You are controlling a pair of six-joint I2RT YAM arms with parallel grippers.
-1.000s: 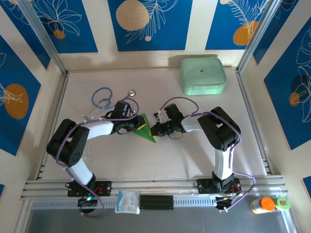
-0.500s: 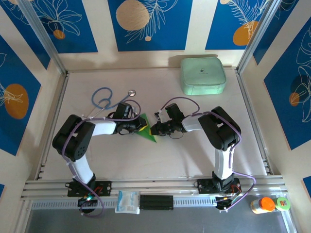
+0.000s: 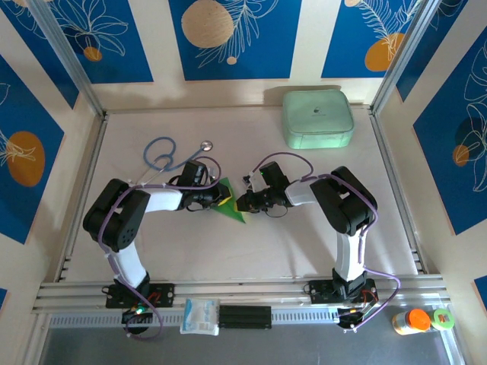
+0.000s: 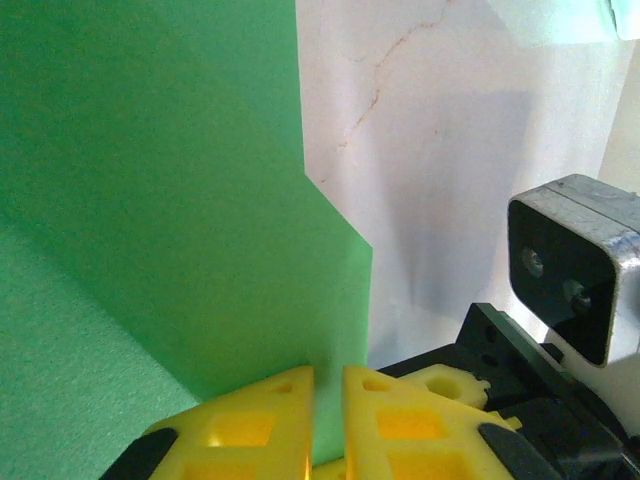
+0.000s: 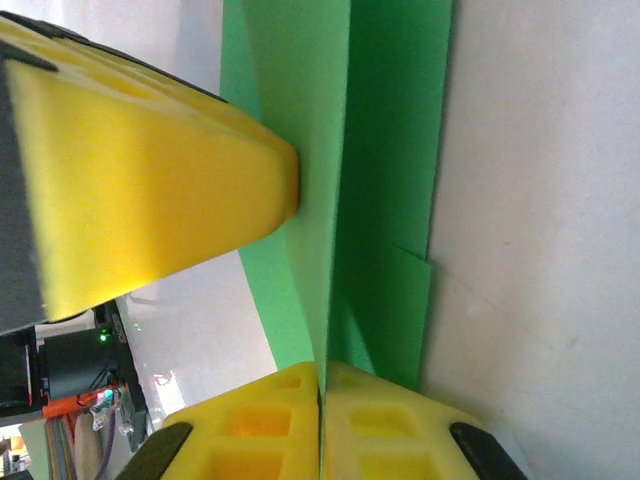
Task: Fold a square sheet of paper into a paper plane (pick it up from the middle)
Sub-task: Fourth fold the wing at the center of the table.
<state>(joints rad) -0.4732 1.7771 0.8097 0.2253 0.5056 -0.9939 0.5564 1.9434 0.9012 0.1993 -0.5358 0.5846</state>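
The square sheet of paper (image 3: 232, 209) is bright green and creased into a pointed wedge. It is held just above the table's middle, between both grippers. My left gripper (image 3: 219, 200) is shut on its left side. In the left wrist view the paper (image 4: 150, 200) runs down into the narrow slit between the yellow pads of that gripper (image 4: 328, 385). My right gripper (image 3: 240, 203) is shut on the right side. In the right wrist view a standing fold of the paper (image 5: 390, 150) is pinched in that gripper (image 5: 322, 372), and one yellow finger (image 5: 150, 190) of the left gripper presses the sheet from the left.
A pale mint zip case (image 3: 317, 118) lies at the back right. A blue stethoscope (image 3: 163, 156) lies behind the left arm. A white packet (image 3: 201, 315) and an orange-capped bottle (image 3: 415, 321) sit at the front rail. Metal rails border the table on both sides.
The left arm's elbow has swung a little to the right. Both grippers stay closed on the green paper, which has hardly moved.
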